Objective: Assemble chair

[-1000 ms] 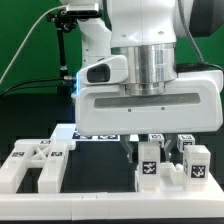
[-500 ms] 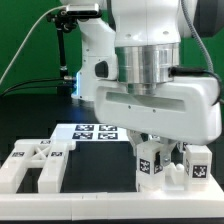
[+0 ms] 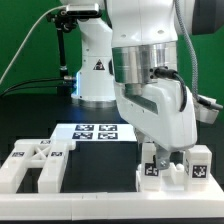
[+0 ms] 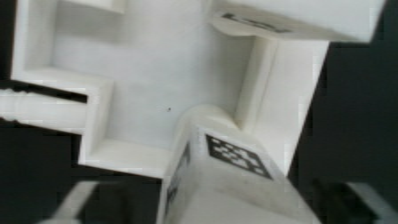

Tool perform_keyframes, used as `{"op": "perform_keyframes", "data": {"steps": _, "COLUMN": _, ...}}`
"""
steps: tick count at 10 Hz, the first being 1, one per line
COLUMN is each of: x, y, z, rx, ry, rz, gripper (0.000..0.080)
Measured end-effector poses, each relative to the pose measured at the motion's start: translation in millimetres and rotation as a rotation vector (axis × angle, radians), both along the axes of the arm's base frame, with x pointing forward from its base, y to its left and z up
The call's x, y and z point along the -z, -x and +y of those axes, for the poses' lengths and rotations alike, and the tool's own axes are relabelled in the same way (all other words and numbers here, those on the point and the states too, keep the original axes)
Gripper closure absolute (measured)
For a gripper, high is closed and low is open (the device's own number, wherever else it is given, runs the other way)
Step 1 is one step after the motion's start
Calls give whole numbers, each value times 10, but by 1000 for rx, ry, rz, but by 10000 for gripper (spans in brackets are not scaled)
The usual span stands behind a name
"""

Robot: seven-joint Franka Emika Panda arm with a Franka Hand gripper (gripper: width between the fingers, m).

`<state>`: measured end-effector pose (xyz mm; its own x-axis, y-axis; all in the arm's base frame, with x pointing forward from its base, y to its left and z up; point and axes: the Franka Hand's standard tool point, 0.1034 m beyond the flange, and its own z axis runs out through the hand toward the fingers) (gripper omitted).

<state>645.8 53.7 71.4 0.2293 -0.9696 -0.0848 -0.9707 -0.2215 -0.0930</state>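
1. Two white bunches on the worktop [image 3: 100, 168]: left chair pieces [image 3: 35, 166] and right chair pieces [image 3: 175, 168].
2. One gripper [image 3: 163, 150], tilted, down at the right chair pieces; about half open, can't tell whether holding anything.
3. One marker board [image 3: 95, 132] behind, between both bunches.

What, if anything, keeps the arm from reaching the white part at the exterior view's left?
Probably nothing, so yes. That part lies in the open, with nothing over it. The end effector hangs above the tagged pieces at the exterior view's right, so it need only lift and cross over.
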Motion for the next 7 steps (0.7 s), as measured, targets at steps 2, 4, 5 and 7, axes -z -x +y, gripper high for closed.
{"op": "perform_keyframes", "data": {"steps": 2, "x": -2, "y": 6, "z": -15, "rx": -169, "ry": 17, "rz": -8, "gripper": 211}}
{"op": "perform_keyframes", "data": {"steps": 4, "x": -17, "y": 24, "z": -14, "rx": -563, "ry": 26, "rz": -29, "gripper": 153}}
{"op": "perform_keyframes", "data": {"steps": 5, "x": -12, "y": 20, "z": -20, "rx": -593, "ry": 30, "rz": -34, "gripper": 153}}
{"op": "perform_keyframes", "data": {"steps": 7, "x": -11, "y": 19, "z": -30, "rx": -741, "ry": 39, "rz": -50, "gripper": 151}}
